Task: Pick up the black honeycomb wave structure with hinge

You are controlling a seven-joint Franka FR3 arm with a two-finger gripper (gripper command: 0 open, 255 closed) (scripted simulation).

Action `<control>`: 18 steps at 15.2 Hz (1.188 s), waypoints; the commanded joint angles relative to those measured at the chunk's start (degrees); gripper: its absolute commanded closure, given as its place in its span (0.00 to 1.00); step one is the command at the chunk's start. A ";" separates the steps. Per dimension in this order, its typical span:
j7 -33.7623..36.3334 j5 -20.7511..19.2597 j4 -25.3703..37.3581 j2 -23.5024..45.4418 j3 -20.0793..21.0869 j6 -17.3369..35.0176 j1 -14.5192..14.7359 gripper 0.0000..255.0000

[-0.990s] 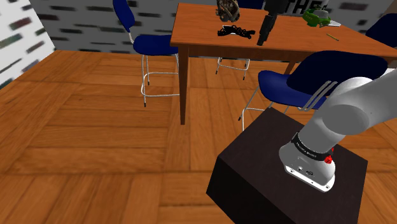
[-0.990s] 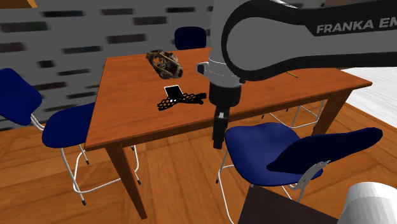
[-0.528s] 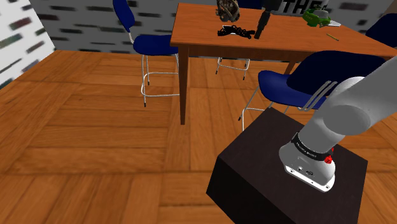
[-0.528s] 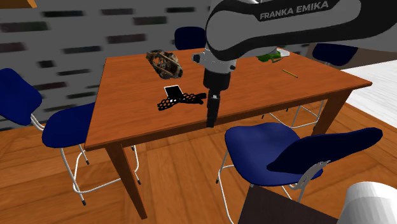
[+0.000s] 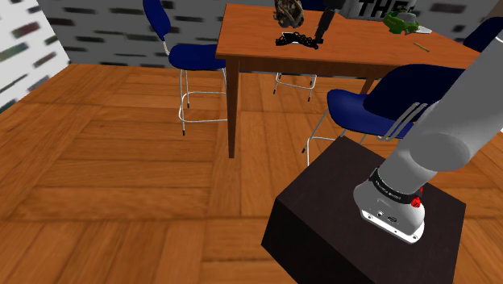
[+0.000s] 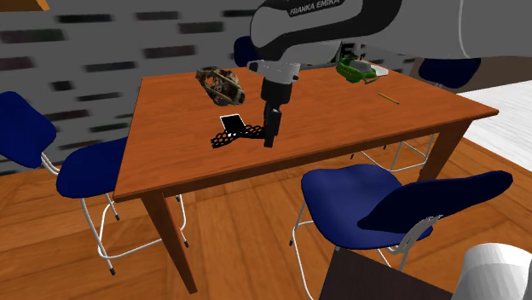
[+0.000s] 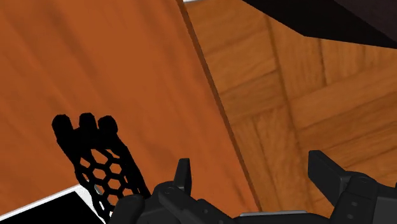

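A: How are the fingers of the all-black two-finger gripper held?
B: They are spread apart, and nothing is clasped. The flat black honeycomb-pierced wave piece is laid on the orange-brown wooden table, just outside one finger. Its long axis is run toward the second exterior view's left.
A: What is changed?
B: The gripper has been brought in from the table's near edge, closer to the piece.

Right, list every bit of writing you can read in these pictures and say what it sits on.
"FRANKA EMIKA": white letters on the arm's upper link, in the second exterior view.
"THE": black letters on a light grey surface at the shoulder view's top edge, which cuts them, so the reading is unsure.
Black band around the arm's base: its marks are too small to read.
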 commanded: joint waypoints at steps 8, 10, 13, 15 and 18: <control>-18.33 17.66 30.64 26.15 -0.83 -11.06 -10.44 0.00; -18.76 17.95 30.77 26.74 -0.47 -10.68 -10.84 0.00; -19.50 18.03 28.41 26.69 -0.39 -8.52 -10.45 0.00; -20.00 18.15 26.95 26.74 -0.33 -7.13 -10.22 0.00; -20.40 18.27 25.86 26.82 -0.27 -6.05 -10.07 0.00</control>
